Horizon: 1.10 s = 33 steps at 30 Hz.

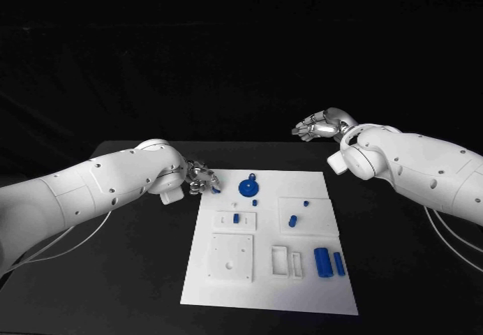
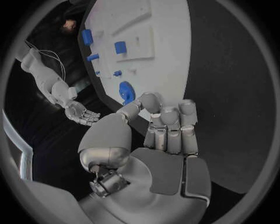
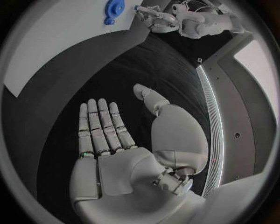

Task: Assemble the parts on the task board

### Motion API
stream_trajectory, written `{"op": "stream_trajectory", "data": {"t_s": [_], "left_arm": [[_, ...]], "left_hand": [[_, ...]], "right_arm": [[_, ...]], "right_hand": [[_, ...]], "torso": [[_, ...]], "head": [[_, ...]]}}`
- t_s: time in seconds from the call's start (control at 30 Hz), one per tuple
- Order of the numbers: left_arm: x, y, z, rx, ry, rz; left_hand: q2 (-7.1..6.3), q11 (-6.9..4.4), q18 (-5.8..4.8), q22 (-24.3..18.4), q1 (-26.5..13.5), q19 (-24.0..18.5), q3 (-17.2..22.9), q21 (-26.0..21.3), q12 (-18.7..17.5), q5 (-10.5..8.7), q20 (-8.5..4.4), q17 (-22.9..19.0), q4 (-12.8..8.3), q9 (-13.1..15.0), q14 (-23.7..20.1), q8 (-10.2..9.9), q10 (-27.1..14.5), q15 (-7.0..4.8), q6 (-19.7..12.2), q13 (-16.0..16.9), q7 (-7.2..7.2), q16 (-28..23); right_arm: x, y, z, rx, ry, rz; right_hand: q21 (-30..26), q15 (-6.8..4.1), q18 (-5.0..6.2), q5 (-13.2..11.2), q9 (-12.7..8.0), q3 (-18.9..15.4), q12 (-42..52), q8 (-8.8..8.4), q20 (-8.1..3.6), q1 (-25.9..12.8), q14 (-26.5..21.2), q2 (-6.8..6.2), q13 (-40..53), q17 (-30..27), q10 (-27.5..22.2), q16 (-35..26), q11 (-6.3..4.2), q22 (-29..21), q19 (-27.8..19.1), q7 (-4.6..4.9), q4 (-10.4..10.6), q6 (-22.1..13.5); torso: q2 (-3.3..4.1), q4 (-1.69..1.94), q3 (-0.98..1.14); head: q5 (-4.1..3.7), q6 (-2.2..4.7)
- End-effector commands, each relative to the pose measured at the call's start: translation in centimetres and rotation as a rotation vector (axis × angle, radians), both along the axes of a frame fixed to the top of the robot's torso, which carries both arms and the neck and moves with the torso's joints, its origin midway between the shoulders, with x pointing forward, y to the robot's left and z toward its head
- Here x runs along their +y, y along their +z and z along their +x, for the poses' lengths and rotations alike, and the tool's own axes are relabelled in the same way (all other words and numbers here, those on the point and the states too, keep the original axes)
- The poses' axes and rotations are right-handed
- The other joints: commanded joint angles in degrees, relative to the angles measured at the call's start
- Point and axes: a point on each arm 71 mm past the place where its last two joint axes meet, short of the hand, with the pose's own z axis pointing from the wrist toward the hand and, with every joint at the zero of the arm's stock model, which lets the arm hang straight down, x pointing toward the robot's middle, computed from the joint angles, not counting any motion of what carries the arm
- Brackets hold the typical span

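The white task board (image 1: pixel 302 293) lies in the middle of the black table. A blue gear-shaped part (image 1: pixel 248 187) sits near its far edge, and two blue cylinders (image 1: pixel 323 262) lie near its right edge. Several small blue pieces (image 1: pixel 292 222) are spread between them. My left hand (image 1: pixel 199 178) hovers at the board's far left corner with its fingers (image 2: pixel 169 126) curled in. A tiny blue piece (image 1: pixel 214 188) shows at its fingertips; I cannot tell whether it is held. My right hand (image 1: pixel 322 125) hangs beyond the far right corner, palm (image 3: pixel 116 154) open, fingers apart, holding nothing.
White raised blocks (image 1: pixel 232 257) and slotted frames (image 1: pixel 287 259) stand on the board's near half. The black table (image 1: pixel 121 279) stretches out on both sides of the board. My left hand (image 3: pixel 154 18) and the gear (image 3: pixel 114 7) also show in the right wrist view.
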Motion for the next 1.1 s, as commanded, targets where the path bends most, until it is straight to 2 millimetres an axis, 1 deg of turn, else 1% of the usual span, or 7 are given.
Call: {"op": "stream_trajectory", "data": {"t_s": [0.03, 0.17, 0.3, 0.43, 0.67, 0.87, 1.1], "left_arm": [[-0.3, 0.4, -0.7, -0.038, 0.019, -0.013], [-0.4, 0.6, -1.7, -0.056, 0.0, -0.017], [-1.0, 0.7, -2.8, -0.079, -0.028, -0.014], [-1.7, 0.6, -3.8, -0.091, -0.063, 0.005], [-2.3, -0.1, -5.0, -0.076, -0.116, 0.05], [-2.7, -0.8, -5.6, -0.061, -0.144, 0.076], [-3.2, -1.3, -6.0, -0.061, -0.171, 0.106]], "left_hand": [[-0.98, -0.54, -0.29, 0.65, -0.43, 0.6, -0.01, 0.04, 0.11, 0.83, -6.43, -0.13, -0.47, 0.08, 1.22, 0.92, 0.16, -1.2, 4.06, -0.13, -2.14, 0.07], [-1.36, -0.89, -0.28, 0.6, -0.64, 0.91, 0.0, 0.01, 0.28, 1.55, -6.51, -0.19, -0.41, 0.13, 1.58, 1.51, 0.29, -1.39, 5.19, -0.23, -2.5, 0.13], [-1.85, -1.41, -0.25, 0.63, -0.79, 1.46, 0.08, 0.11, 0.85, 4.59, -6.65, -0.2, -0.46, 0.33, 2.13, 2.6, 0.5, -1.68, 6.39, -0.23, -3.03, 0.39], [-2.11, -1.63, -0.22, 0.7, -0.79, 1.81, 0.1, 0.23, 1.42, 6.02, -6.76, -0.11, -0.66, 0.37, 2.49, 3.18, 0.64, -1.87, 6.74, -0.15, -3.26, 0.73], [-2.12, -2.12, -0.11, 0.9, -0.87, 2.59, 0.11, 0.75, 3.01, 8.3, -7.0, 0.34, -0.75, 0.46, 3.22, 4.25, 0.89, -2.28, 7.57, 0.32, -3.75, 1.79], [-2.0, -2.21, -0.09, 0.95, -1.02, 2.74, 0.12, 0.91, 3.56, 9.28, -7.05, 0.45, -0.76, 0.43, 3.29, 4.57, 0.74, -2.41, 7.59, 0.44, -3.83, 2.05], [-1.88, -2.21, -0.1, 0.97, -1.17, 2.75, 0.1, 0.95, 3.71, 9.46, -7.06, 0.46, -0.68, 0.41, 3.26, 4.65, 0.67, -2.43, 7.55, 0.45, -3.83, 2.09]], "right_arm": [[-0.1, 0.0, 0.0, 0.004, 0.007, -0.001], [-0.1, 0.0, 0.0, 0.005, 0.008, 0.0], [-0.1, 0.0, 0.0, 0.006, 0.009, 0.0], [-0.2, -0.1, 0.0, 0.007, 0.008, -0.001], [-0.2, -0.1, 0.0, 0.008, 0.008, -0.001], [0.0, -0.1, 0.0, 0.007, 0.012, -0.001], [0.0, -0.1, -0.1, 0.004, 0.017, -0.012]], "right_hand": [[-0.26, 0.01, -0.87, 0.38, -0.09, -0.4, -0.23, 0.28, -0.15, 0.3, -0.52, -0.07, -0.09, -0.08, -0.11, 0.04, 0.32, 0.08, -0.38, 1.96, 0.05, -0.29], [-0.27, 0.01, -0.87, 0.4, -0.09, -0.41, -0.23, 0.28, -0.15, 0.3, -0.54, -0.08, -0.09, -0.09, -0.11, 0.04, 0.32, 0.09, -0.39, 1.96, 0.06, -0.29], [-0.29, 0.02, -0.88, 0.41, -0.09, -0.42, -0.22, 0.29, -0.15, 0.28, -0.55, -0.09, -0.09, -0.11, -0.12, 0.05, 0.32, 0.11, -0.4, 1.96, 0.07, -0.3], [-0.32, 0.02, -0.87, 0.44, -0.1, -0.4, -0.22, 0.29, -0.17, 0.36, -0.58, -0.1, -0.1, -0.13, -0.13, 0.07, 0.32, 0.14, -0.42, 1.95, 0.03, -0.31], [-0.35, 0.03, -0.87, 0.46, -0.11, -0.4, -0.22, 0.3, -0.17, 0.42, -0.61, -0.13, -0.1, -0.16, -0.14, 0.08, 0.32, 0.16, -0.44, 1.95, -0.01, -0.32], [-0.37, 0.03, -0.87, 0.47, -0.11, -0.4, -0.22, 0.31, -0.17, 0.47, -0.64, -0.13, -0.1, -0.17, -0.15, 0.09, 0.32, 0.19, -0.45, 1.95, -0.04, -0.33], [-0.4, 0.05, -0.88, 0.48, -0.12, -0.41, -0.21, 0.33, -0.17, 0.49, -0.68, -0.13, -0.1, -0.2, -0.15, 0.1, 0.32, 0.22, -0.47, 1.96, -0.05, -0.33]], "torso": [[-0.21, 0.31, 0.1], [-0.22, 0.46, 0.1], [-0.24, 0.5, 0.09], [-0.21, 0.46, 0.02], [-0.19, 0.47, 0.12], [-0.19, 0.56, 0.1], [-0.15, 0.41, 0.12]], "head": [[-0.12, -0.19], [-0.18, -0.22], [-0.17, -0.27], [-0.15, -0.29], [0.01, -0.46], [0.15, -0.64], [0.38, -0.82]]}}
